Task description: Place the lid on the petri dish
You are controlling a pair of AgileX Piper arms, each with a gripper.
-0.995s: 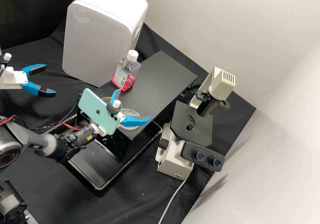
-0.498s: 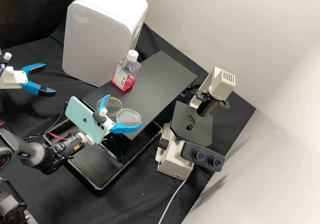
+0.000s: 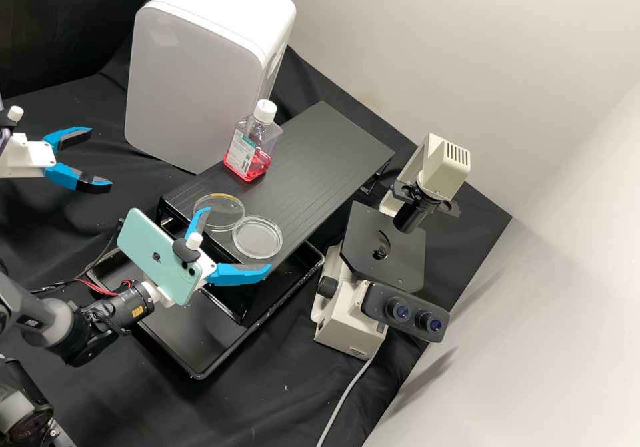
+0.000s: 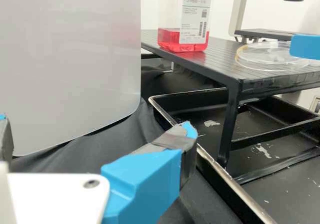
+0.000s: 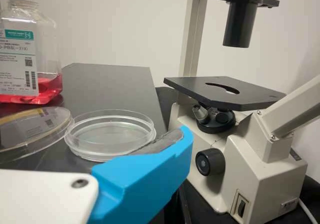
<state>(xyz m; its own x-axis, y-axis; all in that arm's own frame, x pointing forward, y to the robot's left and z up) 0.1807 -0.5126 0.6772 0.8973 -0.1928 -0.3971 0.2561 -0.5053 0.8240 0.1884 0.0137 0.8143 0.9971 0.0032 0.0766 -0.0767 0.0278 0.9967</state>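
Currently 2 petri dish halves flat on top of black rack [image 3: 320, 147], toward its near end: yellow-edged half [image 3: 219, 210] & clear half [image 3: 257, 236], side by side, not stacked; rims meeting or nearly so, can't tell if touching. Can't tell which is lid & which is base. Then right claw [image 3: 239, 239]: spread wide, holding nothing, hanging just off rack's near edge, 1 blue finger raised beside yellow-edged half, the other low in front of clear half, abt level w/ rack edge. Strapped to that wrist: mint phone [image 3: 160, 255]. Next, left claw [image 3: 100, 156]: wide too, empty, well apart from rack, over black-clothed table [image 3: 280, 394], near big white box [image 3: 207, 60]. Around the halves: upright flask [image 3: 250, 142] w/ red liquid & white cap, farther back on rack, close to box. Under rack's legs: black tray [image 3: 190, 330], white specks on its floor. Just beside rack, on side away from both claws: microscope [image 3: 383, 267], its black stage abt level w/ rack top in right wrist view. Closest obstacle to halves: right claw's own fingers.
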